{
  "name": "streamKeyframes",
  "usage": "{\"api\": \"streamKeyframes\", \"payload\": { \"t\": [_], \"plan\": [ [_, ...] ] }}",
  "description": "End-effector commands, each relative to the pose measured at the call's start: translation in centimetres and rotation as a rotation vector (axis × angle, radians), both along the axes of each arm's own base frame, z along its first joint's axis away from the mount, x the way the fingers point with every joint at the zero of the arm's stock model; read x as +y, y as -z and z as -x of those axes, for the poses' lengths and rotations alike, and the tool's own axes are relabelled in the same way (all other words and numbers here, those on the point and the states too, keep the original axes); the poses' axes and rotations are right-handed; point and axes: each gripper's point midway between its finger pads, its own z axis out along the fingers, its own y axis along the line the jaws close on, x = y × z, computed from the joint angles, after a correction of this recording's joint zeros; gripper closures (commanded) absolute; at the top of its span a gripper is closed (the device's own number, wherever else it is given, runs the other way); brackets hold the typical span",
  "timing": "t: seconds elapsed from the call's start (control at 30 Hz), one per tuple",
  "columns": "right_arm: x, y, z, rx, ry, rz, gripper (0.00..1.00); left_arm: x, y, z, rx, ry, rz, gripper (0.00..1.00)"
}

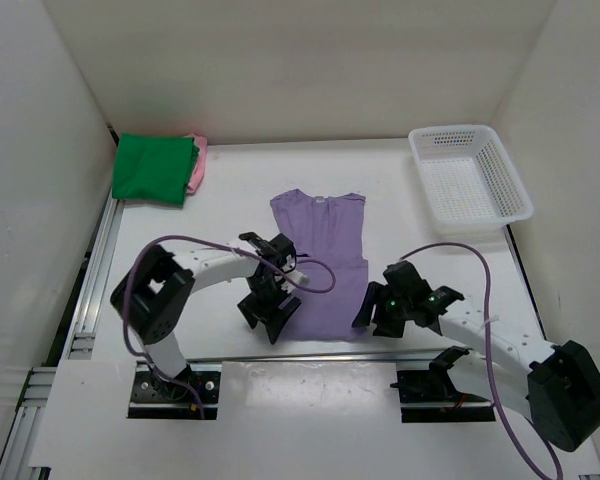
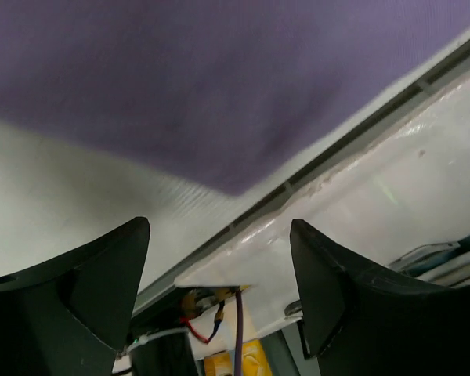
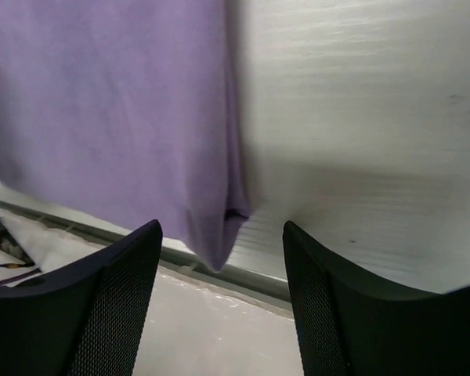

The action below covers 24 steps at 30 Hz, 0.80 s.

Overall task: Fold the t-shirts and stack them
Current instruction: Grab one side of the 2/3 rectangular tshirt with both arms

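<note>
A light purple t-shirt (image 1: 323, 262) lies flat in the middle of the table, collar away from the arms and its sleeves folded in. My left gripper (image 1: 271, 322) hovers open over its near left hem corner, holding nothing; the left wrist view shows purple cloth (image 2: 219, 78) beyond the spread fingers. At the near right corner my right gripper (image 1: 377, 318) is open too, the shirt's hem corner (image 3: 219, 243) lying loose between its fingers. A folded bright green t-shirt (image 1: 154, 168) rests on a pink one (image 1: 197, 165) at the back left.
A white mesh basket (image 1: 471, 183) stands at the back right. White walls close in the table on three sides. A metal rail (image 1: 90, 290) runs along the left edge. The table's near edge (image 2: 352, 133) lies just below the shirt's hem.
</note>
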Motion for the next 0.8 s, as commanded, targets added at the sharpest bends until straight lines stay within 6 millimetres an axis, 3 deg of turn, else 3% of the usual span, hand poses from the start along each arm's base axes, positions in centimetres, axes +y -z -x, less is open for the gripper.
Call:
{"api": "streamKeyframes", "payload": {
  "t": [0.0,0.1,0.27,0.4,0.53,0.57,0.63,0.67,0.77],
  "plan": [
    [1.6,-0.3,-0.1,-0.012,0.042,-0.079,0.32,-2.7,0.0,0.7,0.053,0.02,0.111,0.17],
    [1.5,-0.1,0.1,-0.008,0.057,-0.077,0.33,-3.6,0.6,2.5,0.152,0.037,0.128,0.14],
    [0.5,0.8,0.7,0.012,0.094,-0.018,0.34,-4.4,2.0,2.6,0.214,0.029,0.128,0.16],
    [0.2,0.7,0.3,0.001,0.117,-0.002,0.45,-5.3,2.2,2.4,0.245,0.026,0.143,0.23],
    [1.0,0.4,0.2,0.02,0.102,-0.021,0.48,-5.3,2.3,1.4,0.236,-0.002,0.153,0.33],
    [1.0,0.4,0.2,0.021,0.102,-0.02,0.48,-5.3,2.3,0.7,0.22,-0.014,0.155,0.4],
    [1.2,0.2,0.2,0.026,0.098,-0.026,0.56,-5.2,2.4,-0.2,0.184,-0.018,0.15,0.49],
    [1.2,0.2,0.2,0.021,0.087,-0.023,0.59,-5.3,2.6,-0.5,0.17,-0.017,0.151,0.58],
    [1.2,0.0,0.2,0.018,0.079,-0.02,0.67,-5.2,2.7,-0.6,0.162,-0.016,0.143,0.65]
  ]
}}
